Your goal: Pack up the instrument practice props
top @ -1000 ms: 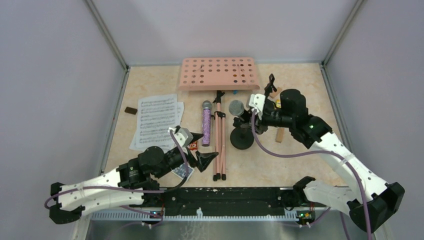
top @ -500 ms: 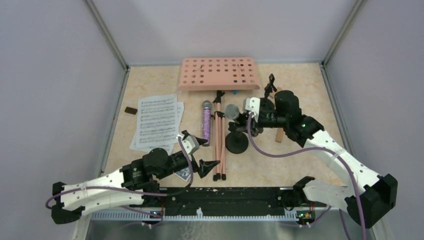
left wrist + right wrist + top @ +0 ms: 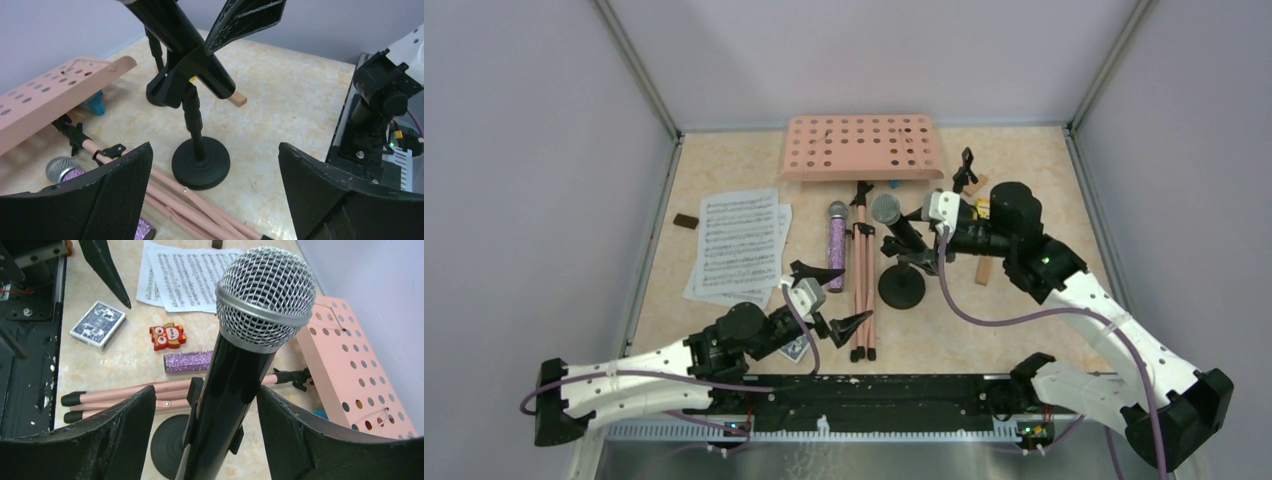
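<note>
**Black microphone waits in its clip, both pincers unclosed**

On the counter (image 3: 1024, 160), the salmon music rack (image 3: 862, 146) lies at the far side with its tripod legs (image 3: 862, 290) folded toward the arms and the sheet-music pages (image 3: 739, 245) to their left. The black microphone (image 3: 235, 385) sits tilted in the clip of a round-based mic holder (image 3: 902, 287), and the purple-glitter microphone (image 3: 836, 250) lies flat beside the legs. The right pincer (image 3: 206, 400) straddles the black microphone, spread, pinching nothing. The left pincer (image 3: 214, 155) hangs fully spread near the holder's base. The step looks like freeing that microphone. Next, the right pincer must close on its body and pull it along the clip without toppling the holder.
</note>
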Tool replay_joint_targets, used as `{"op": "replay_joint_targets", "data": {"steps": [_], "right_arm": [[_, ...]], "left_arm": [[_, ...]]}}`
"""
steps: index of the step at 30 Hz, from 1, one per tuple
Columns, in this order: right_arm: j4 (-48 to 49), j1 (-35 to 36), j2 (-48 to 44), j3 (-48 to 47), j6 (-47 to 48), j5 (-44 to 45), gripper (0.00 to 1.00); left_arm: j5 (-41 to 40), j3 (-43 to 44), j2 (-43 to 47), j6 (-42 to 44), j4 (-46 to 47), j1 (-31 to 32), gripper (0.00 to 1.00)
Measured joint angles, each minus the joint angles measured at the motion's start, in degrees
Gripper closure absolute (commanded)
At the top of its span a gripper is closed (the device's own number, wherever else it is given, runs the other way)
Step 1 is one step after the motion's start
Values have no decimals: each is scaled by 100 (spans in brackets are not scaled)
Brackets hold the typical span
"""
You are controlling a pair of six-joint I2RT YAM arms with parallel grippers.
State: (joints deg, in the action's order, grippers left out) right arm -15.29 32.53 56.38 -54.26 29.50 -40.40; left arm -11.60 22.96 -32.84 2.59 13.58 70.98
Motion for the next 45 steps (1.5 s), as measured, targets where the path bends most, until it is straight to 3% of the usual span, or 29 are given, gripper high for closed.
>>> {"op": "replay_joint_targets", "data": {"steps": [4, 6, 10, 13, 17, 21, 24, 26, 32, 40, 45], "right_arm": [[345, 0, 0, 0, -284, 59, 27], [553, 0, 0, 0, -474, 129, 28], [732, 0, 15, -4, -699, 267, 30], [758, 0, 118, -17, -785, 442, 32], [758, 0, 348, -20, -833, 645, 36], [728, 0, 588, -103, -885, 732, 48], [763, 0, 634, -149, -960, 699, 61], [796, 0, 638, -184, -999, 629, 77], [782, 0, 682, -210, -918, 361, 100], [695, 0, 673, -210, -492, -79, 100], [612, 0, 645, -212, -304, -243, 100]], "left_arm": [[297, -201, -339, 101, 798, -354, 1], [754, -282, -560, 20, 1226, -793, 1], [1766, -511, -920, -372, 1910, -2293, 1], [2465, -511, -1237, -444, 2297, -2778, 1], [3289, -490, -1569, -278, 2507, -2846, 1], [3853, -400, -1744, -28, 2551, -2861, 1], [4109, -365, -1825, 131, 2621, -2865, 1], [4181, -334, -1926, 197, 2691, -2870, 1], [4131, -190, -2430, 201, 2949, -2920, 1], [4094, 350, -3370, 103, 3329, -2973, 3], [4332, 623, -3851, 9, 3477, -3036, 16]]}}
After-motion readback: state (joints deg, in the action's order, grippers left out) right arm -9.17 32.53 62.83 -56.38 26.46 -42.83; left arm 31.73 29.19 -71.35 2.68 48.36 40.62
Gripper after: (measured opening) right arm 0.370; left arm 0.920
